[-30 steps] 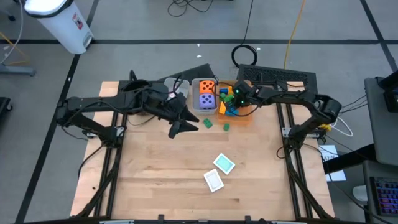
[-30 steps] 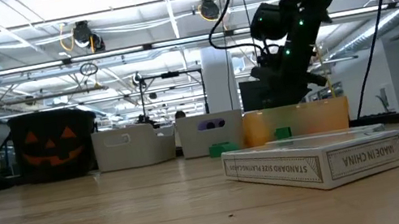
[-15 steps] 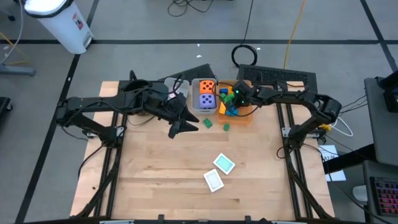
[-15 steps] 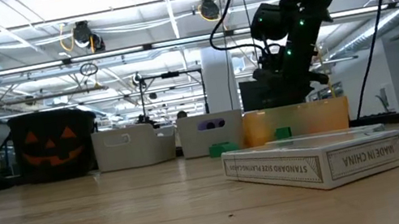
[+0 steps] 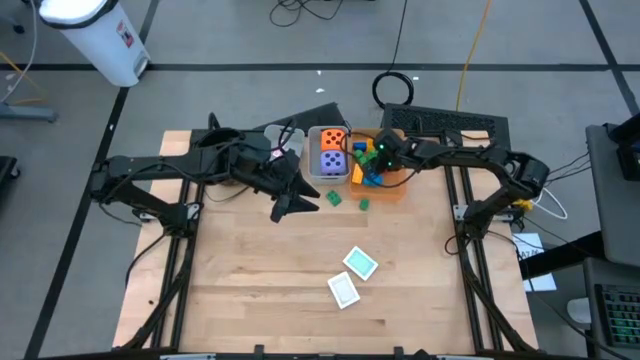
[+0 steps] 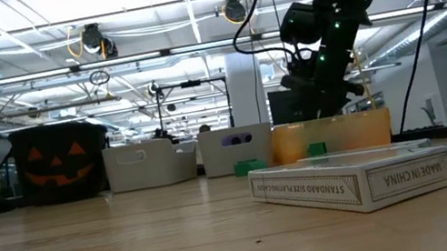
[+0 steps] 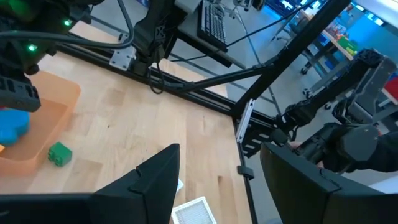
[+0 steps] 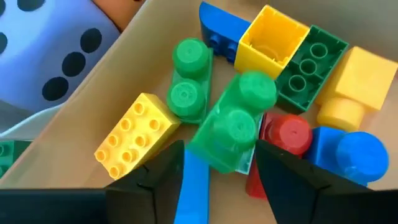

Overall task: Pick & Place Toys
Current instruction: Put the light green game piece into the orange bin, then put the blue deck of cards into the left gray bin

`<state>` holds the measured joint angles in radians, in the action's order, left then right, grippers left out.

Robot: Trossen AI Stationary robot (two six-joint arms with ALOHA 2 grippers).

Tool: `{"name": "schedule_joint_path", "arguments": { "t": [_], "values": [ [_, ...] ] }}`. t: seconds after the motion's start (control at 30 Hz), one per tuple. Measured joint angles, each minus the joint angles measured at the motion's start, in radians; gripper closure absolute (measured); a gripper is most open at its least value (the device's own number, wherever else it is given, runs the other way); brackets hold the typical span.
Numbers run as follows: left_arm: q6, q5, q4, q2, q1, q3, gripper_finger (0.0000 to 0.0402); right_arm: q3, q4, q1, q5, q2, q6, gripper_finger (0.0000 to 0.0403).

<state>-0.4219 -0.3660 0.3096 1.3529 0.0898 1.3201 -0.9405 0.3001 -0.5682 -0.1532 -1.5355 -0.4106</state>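
My right gripper (image 5: 374,162) is open, fingers pointing down into the orange bin (image 5: 395,186), which holds several plastic blocks. In the right wrist view a green two-stud block (image 8: 231,127) shows between its fingers. The grey bin (image 5: 315,168) next to it holds an orange die (image 5: 333,138) and a purple die (image 5: 333,160). Two green blocks (image 5: 333,198) (image 5: 363,205) lie on the table in front of the bins. A teal card (image 5: 360,263) and a white card (image 5: 343,290) lie flat nearer the front. My left gripper (image 5: 296,205) is open and empty, left of the green blocks. My right gripper stands from above with one finger (image 8: 163,180) on either side of the green block's near end (image 8: 217,158). I cannot tell whether the fingers touch it. The block is tilted, with other blocks beneath it in the bin.
A black pumpkin pot (image 6: 60,164) and another grey bin (image 6: 149,163) stand at the far left of the table. A card box (image 6: 353,181) lies close in the low view. Bare wood spreads across the table's near half around the cards.
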Motion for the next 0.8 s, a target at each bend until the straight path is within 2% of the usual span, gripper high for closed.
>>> {"name": "schedule_joint_path", "arguments": {
  "t": [0.23,0.4,0.47,0.63,0.8],
  "values": [
    [-0.003,-0.009,0.004,0.000,-0.006,0.000,0.0170,0.001,-0.070,0.000,0.009,0.087,0.006,0.0186],
    [-0.011,-0.079,0.067,-0.018,0.002,-0.001,0.0169,0.001,-0.108,0.003,0.122,0.207,-0.014,0.0186],
    [-0.009,-0.078,0.142,-0.041,0.000,-0.001,0.0170,0.000,-0.110,0.021,0.158,0.249,-0.063,0.0189],
    [0.021,-0.015,0.288,-0.093,-0.026,-0.002,0.0170,0.000,-0.114,0.147,0.179,0.332,-0.105,0.0192],
    [0.047,0.060,0.326,-0.129,-0.072,-0.004,0.0170,0.000,-0.133,0.340,0.126,0.363,-0.118,0.0192]
  ]
}}
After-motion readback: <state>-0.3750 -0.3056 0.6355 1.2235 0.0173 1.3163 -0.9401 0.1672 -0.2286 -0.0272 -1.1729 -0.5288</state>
